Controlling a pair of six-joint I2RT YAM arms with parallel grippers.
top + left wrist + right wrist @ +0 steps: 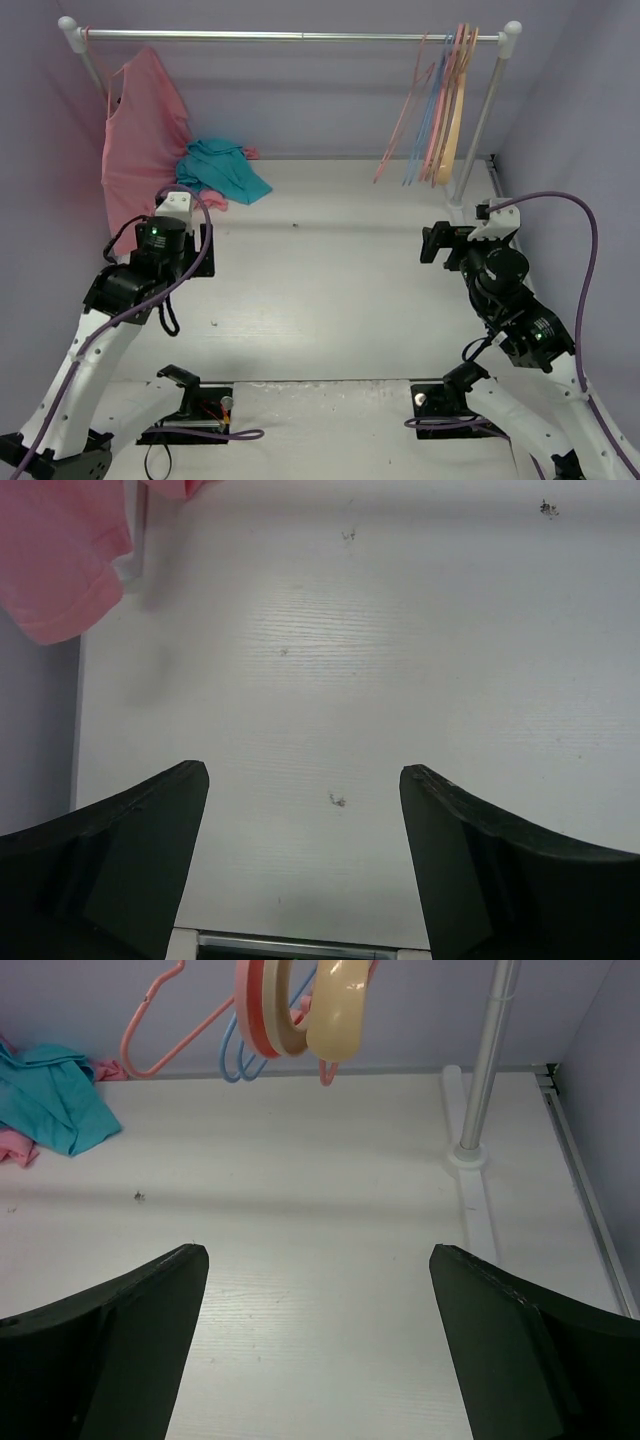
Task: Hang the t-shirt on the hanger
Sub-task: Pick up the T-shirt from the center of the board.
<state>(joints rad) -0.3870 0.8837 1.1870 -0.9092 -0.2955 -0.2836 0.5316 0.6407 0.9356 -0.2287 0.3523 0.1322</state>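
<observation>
The teal t-shirt point(225, 172) lies crumpled on the table at the back left, below the rail; it also shows at the left edge of the right wrist view point(45, 1100). The thin pink wire hanger point(400, 130) hangs at the right end of the rail, leftmost of the bunch, and its lower bend shows in the right wrist view point(175, 1035). My left gripper point(303, 775) is open and empty over bare table, near the t-shirt's side. My right gripper point(432, 243) is open and empty point(318, 1255), over the table in front of the hangers.
A larger pink garment point(140, 150) hangs from the rail point(300, 36) at the left; its hem shows in the left wrist view point(55, 560). A thick tan hanger point(335, 1010) and thin blue hangers point(235, 1060) hang beside the pink one. The rail's right post point(485, 1060) stands at the back right.
</observation>
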